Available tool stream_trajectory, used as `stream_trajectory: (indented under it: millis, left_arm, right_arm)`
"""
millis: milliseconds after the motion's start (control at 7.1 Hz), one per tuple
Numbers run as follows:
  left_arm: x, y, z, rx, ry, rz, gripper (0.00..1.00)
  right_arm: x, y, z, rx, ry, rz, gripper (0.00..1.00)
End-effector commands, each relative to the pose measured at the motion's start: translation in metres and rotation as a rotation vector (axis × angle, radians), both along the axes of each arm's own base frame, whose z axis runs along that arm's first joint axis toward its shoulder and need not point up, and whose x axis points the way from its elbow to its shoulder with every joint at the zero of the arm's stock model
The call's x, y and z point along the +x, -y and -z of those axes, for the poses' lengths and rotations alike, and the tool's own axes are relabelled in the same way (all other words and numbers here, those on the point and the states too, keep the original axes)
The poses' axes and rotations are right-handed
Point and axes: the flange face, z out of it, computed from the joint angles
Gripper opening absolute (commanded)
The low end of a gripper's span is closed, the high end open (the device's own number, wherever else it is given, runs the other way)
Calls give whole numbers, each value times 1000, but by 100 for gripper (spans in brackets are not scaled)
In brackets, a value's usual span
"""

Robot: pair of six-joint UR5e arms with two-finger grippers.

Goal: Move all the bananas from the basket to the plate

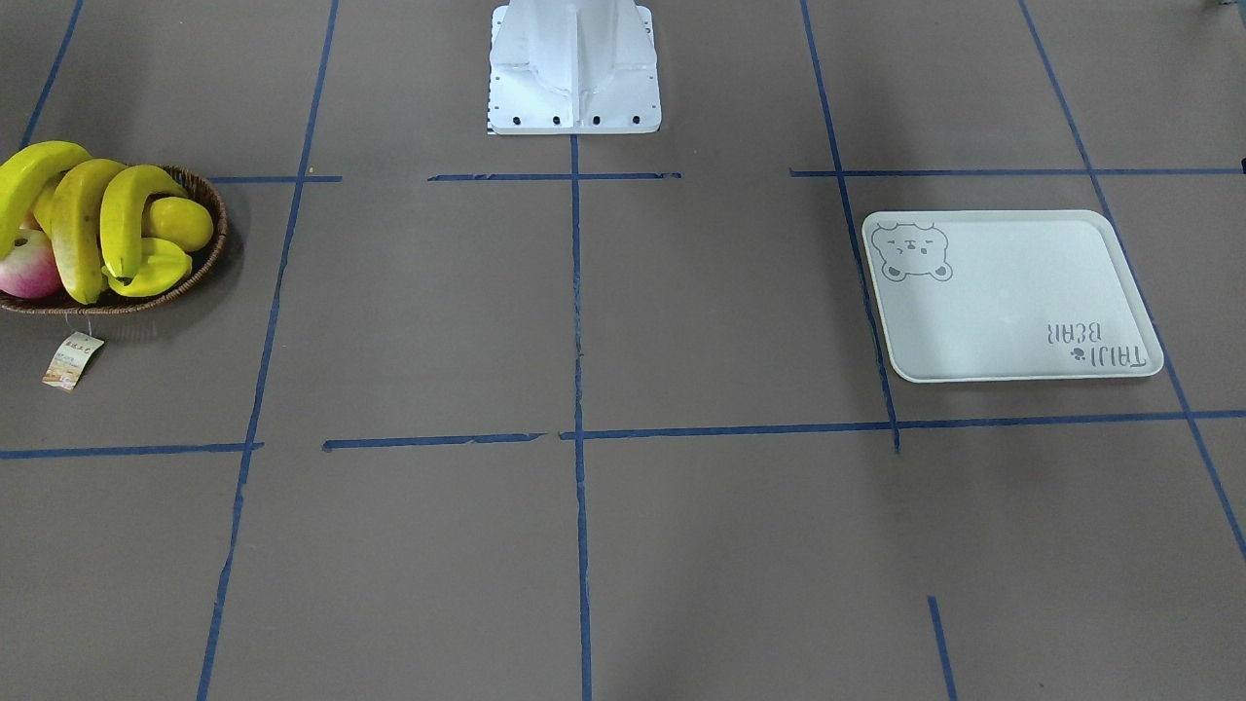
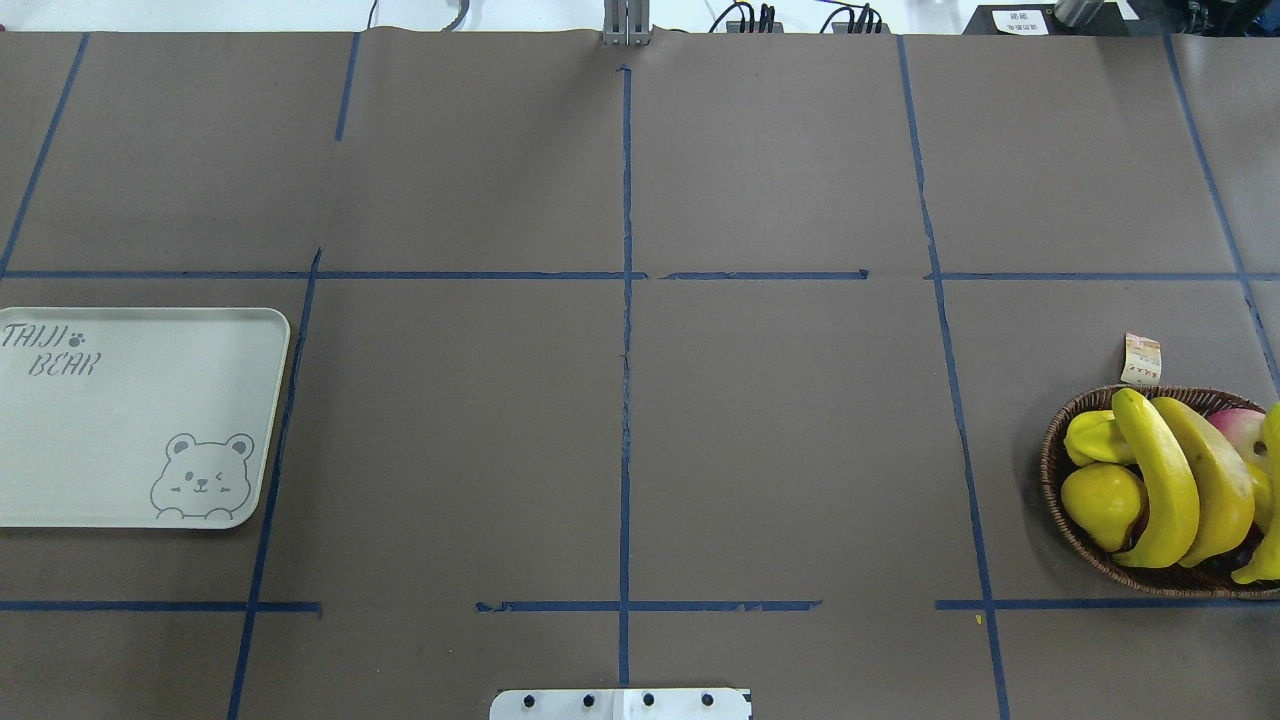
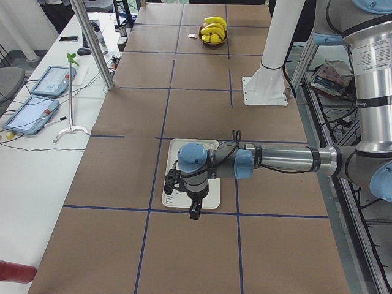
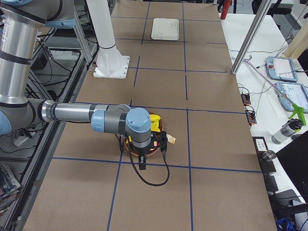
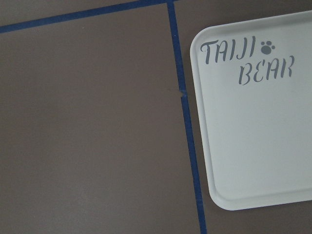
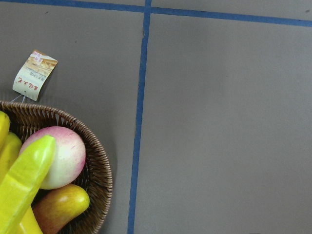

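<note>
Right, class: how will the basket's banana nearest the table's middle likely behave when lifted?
The banana looks smooth and glossy, so it may slip in a narrow pinch. Being long and curved, it would probably swing if held near one end. It lies against other fruit in the basket, so lifting could shift them.

Bananas (image 2: 1170,485) in basket (image 2: 1050,470) at right end of table (image 2: 780,450), plate (image 2: 120,420) well apart at left end, tag (image 2: 1141,359) beside basket
</note>
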Motion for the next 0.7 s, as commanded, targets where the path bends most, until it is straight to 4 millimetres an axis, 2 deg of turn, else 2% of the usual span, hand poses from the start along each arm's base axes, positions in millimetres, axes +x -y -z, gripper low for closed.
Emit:
stream_trajectory:
  millis: [0,563]
  left_arm:
    - [0,0,1,2,0,0,100]
    - [0,0,1,1,-2,0,100]
  right_arm:
    - [0,0,0,0,0,0,100]
    - [0,1,4,2,3,-6,100]
